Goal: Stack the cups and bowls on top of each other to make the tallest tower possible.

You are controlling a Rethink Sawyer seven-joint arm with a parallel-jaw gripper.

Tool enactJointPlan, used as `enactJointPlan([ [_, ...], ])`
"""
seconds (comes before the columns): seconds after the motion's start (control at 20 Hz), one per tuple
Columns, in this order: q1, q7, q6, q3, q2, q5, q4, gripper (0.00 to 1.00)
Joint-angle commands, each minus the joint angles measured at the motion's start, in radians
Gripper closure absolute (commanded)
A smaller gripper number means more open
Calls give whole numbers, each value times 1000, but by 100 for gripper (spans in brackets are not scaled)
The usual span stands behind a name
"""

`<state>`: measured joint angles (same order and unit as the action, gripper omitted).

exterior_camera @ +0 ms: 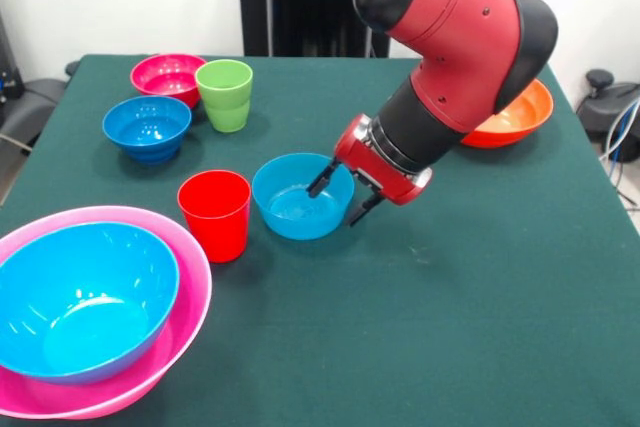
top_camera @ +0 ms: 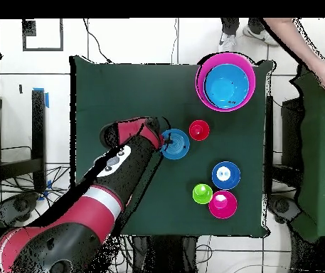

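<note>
The tower [exterior_camera: 95,332], a blue bowl nested in the pink bowl [exterior_camera: 195,282], sits at the surface [exterior_camera: 480,297] corner as the widest base. The small blue bowl [exterior_camera: 295,209] stands mid-surface beside the red cup [exterior_camera: 215,212]. The gripper [exterior_camera: 340,197] straddles its rim, fingers [exterior_camera: 320,185] apart, judged ready to pinch.

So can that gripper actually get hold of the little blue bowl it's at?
Probably yes. The gripper is open, one finger inside the small blue bowl and one outside its rim. The red cup stands on the bowl's other side, out of the way.
</note>
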<state>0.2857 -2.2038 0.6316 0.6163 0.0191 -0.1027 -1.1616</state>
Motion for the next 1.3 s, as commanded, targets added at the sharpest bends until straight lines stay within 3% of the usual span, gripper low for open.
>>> enactJointPlan([
  [0.05, 21, -256, -81, -79, -32, -48, -46, 0],
  [0.15, 24, -258, -76, -72, -35, -44, -40, 0],
  [0.2, 25, -258, -74, -69, -37, -41, -37, 100],
  [0.9, 23, -258, -41, -75, -13, -38, -41, 100],
  [1.3, 58, -217, 84, -31, 113, -20, -102, 100],
])
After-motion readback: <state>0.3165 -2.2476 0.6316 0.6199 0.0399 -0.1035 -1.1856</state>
